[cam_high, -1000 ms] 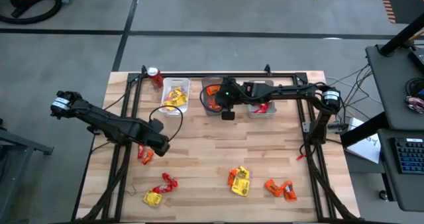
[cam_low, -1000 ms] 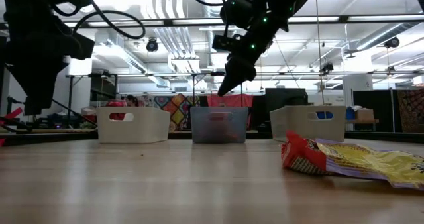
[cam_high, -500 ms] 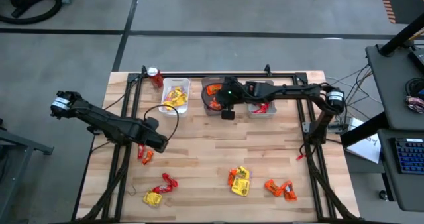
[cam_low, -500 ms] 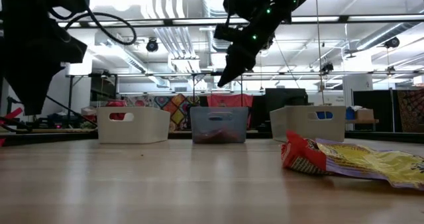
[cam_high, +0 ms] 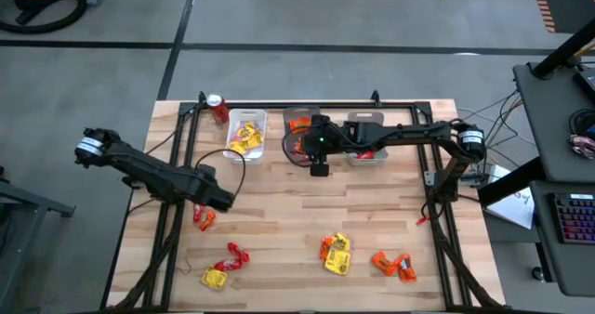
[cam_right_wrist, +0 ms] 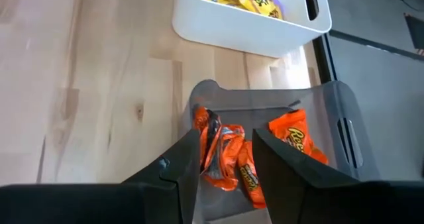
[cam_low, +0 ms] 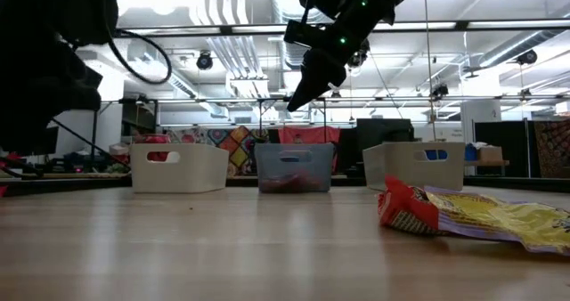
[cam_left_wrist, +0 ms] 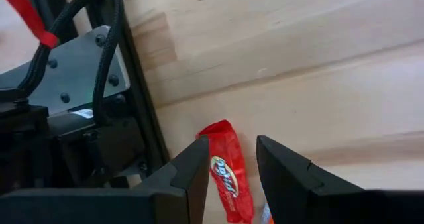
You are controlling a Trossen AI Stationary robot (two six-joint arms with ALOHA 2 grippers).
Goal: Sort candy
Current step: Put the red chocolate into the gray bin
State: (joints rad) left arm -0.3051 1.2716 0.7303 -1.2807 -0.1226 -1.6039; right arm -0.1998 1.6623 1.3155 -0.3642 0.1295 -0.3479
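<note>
While loose candy [cam_high: 336, 254] lies scattered along the table's [cam_high: 279, 221] near edge, the left gripper [cam_left_wrist: 228, 168] hangs low by the left edge, fingers parted and holding nothing, directly over 1 red packet [cam_left_wrist: 227, 177] whose lower end runs out of its wrist view. Farther back, the right gripper [cam_right_wrist: 225, 161] reaches across to the far edge, jaws apart and empty, above the middle bin [cam_right_wrist: 344, 128] of orange packets [cam_right_wrist: 295, 138]. The yellow-filled bin [cam_high: 245, 135] sits beside it; the third bin [cam_high: 368, 152] is mostly hidden by the arm.
</note>
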